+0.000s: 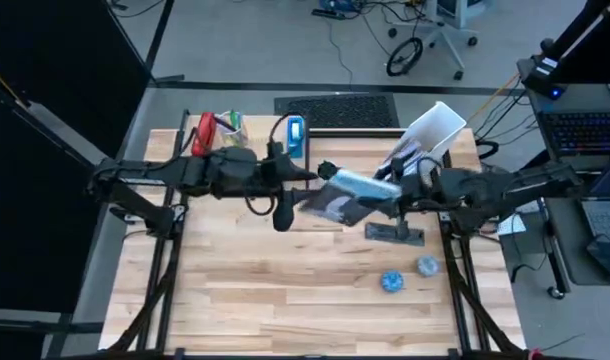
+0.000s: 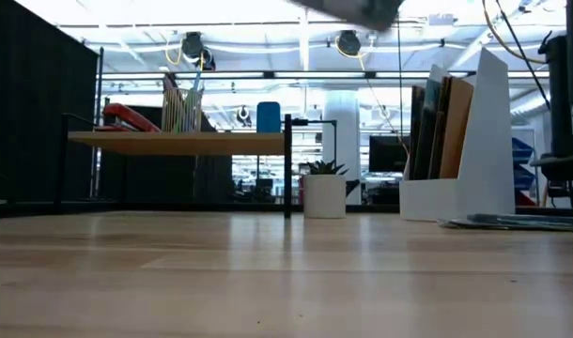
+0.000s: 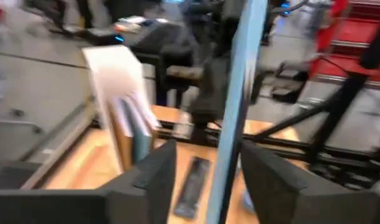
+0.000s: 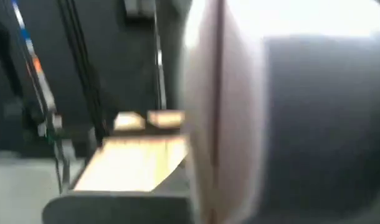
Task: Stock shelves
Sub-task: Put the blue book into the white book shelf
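A robotics lab — laptops [image 1: 597,130] on side benches, trailing floor cables [image 1: 355,30], a swivel chair [image 1: 440,35].

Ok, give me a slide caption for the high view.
Both grippers, left and right, hold a magazine above the table, near the white file holder.

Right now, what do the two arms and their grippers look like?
Both arms are dark, near-black, built of jointed boxy segments. The left gripper and right gripper match them. The left gripper's fingers are dark, wide, wedge-shaped slabs. No markings are readable.
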Tool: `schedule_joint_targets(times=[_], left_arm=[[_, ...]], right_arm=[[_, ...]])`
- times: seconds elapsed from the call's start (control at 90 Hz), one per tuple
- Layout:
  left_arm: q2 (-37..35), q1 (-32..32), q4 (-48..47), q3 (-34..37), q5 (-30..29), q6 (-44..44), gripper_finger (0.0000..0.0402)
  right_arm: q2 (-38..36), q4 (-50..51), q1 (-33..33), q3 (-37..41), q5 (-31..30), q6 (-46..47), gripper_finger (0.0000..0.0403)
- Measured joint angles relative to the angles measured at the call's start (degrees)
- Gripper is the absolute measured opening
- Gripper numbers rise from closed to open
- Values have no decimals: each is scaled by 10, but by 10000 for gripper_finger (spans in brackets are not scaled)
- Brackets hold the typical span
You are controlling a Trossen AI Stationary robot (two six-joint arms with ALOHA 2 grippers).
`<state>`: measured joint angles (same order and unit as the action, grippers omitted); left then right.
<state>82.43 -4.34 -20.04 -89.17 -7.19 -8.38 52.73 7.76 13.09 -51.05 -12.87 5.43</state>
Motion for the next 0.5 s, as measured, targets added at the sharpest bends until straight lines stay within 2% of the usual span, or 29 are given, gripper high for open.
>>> schedule_joint_targets(times=[0.178,0.5], left_arm=[[-1,0,-4,-1,-8,1,225],[30,-7,-8,-1,37,-3,228]], right_arm=[[15,14,2,0,0,14,3],[26,4,1,0,-2,10,3]])
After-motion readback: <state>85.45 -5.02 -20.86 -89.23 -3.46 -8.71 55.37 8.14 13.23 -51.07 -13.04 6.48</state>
